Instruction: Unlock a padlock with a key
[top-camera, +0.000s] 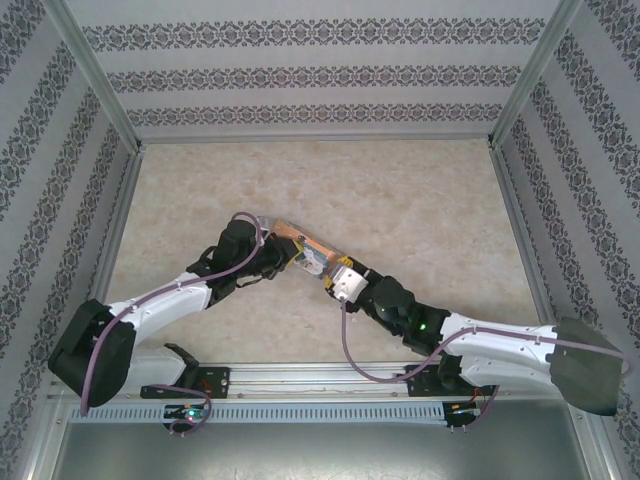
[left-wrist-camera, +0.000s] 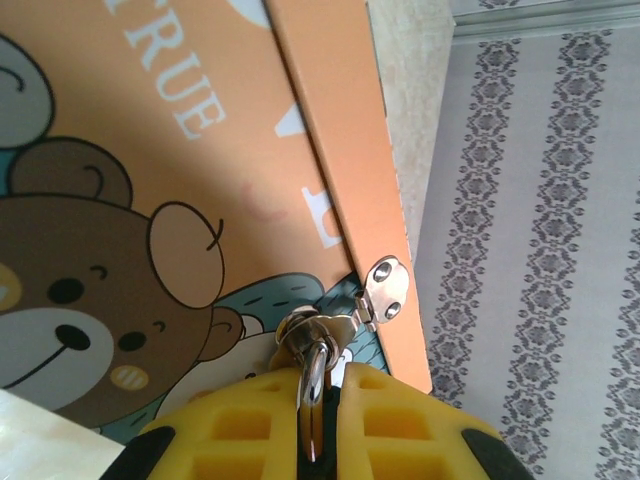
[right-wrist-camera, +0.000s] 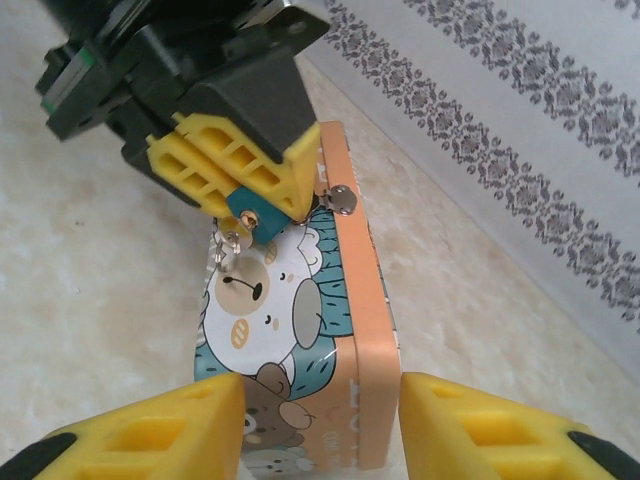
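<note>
The padlock (right-wrist-camera: 248, 212) has a teal body and hangs from the silvery hasp (left-wrist-camera: 385, 290) of an orange cartoon box (right-wrist-camera: 350, 330) lying on the table. My left gripper (left-wrist-camera: 320, 400) is shut on it, its yellow fingers pinching the teal body. From the right wrist view the left gripper (right-wrist-camera: 265, 205) clamps the teal body from above. A small silvery key on a ring (right-wrist-camera: 228, 250) dangles at the padlock's lower end. My right gripper (right-wrist-camera: 320, 390) is open, one finger on each side of the box's near end. From above, both grippers meet at the box (top-camera: 305, 250).
The box lies mid-table on the beige marbled surface (top-camera: 400, 200). Patterned walls (top-camera: 320, 75) close in the back and both sides. A metal rail (top-camera: 320, 385) runs along the near edge by the arm bases.
</note>
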